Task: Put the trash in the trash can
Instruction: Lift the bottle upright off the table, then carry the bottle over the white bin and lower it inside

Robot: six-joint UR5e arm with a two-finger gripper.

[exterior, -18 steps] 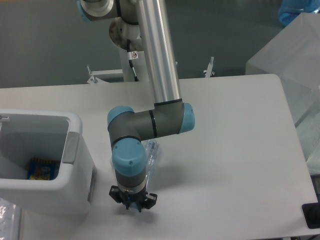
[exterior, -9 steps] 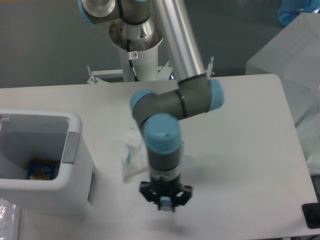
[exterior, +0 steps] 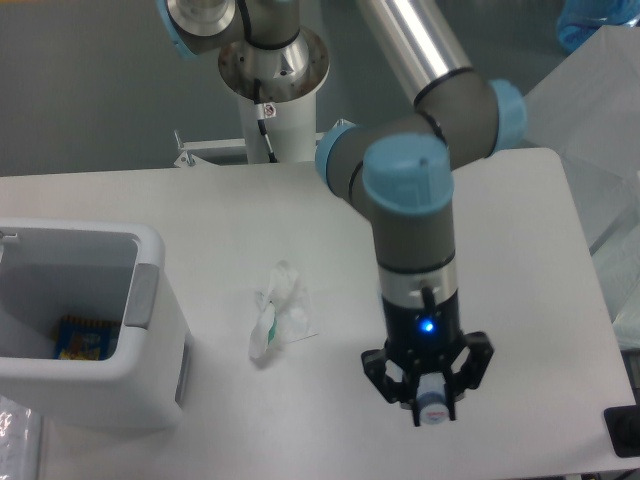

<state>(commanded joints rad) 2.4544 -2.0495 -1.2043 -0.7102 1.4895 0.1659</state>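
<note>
The crumpled clear-white wrapper [exterior: 278, 322] with a green mark lies on the table, between the trash can and my arm. The white boxy trash can [exterior: 150, 300] stands at the left edge, with its grey handle plate facing the wrapper. My gripper [exterior: 430, 405] points down over the table's front right, well right of the wrapper. Its fingers are drawn together on a small blue-and-white capped end, which looks like the crushed bottle [exterior: 432, 411]. The rest of the bottle is hidden by the fingers.
A yellow and blue packet [exterior: 82, 339] lies inside the trash can. A translucent plastic box [exterior: 590, 120] stands off the table's right side. The arm's base post [exterior: 272, 90] rises behind the table's far edge. A dark object [exterior: 625, 432] sits at the lower right corner.
My gripper has swung from next to the trash can to the right along the table's front. The wrapper, half hidden behind the arm before, now shows in full.
</note>
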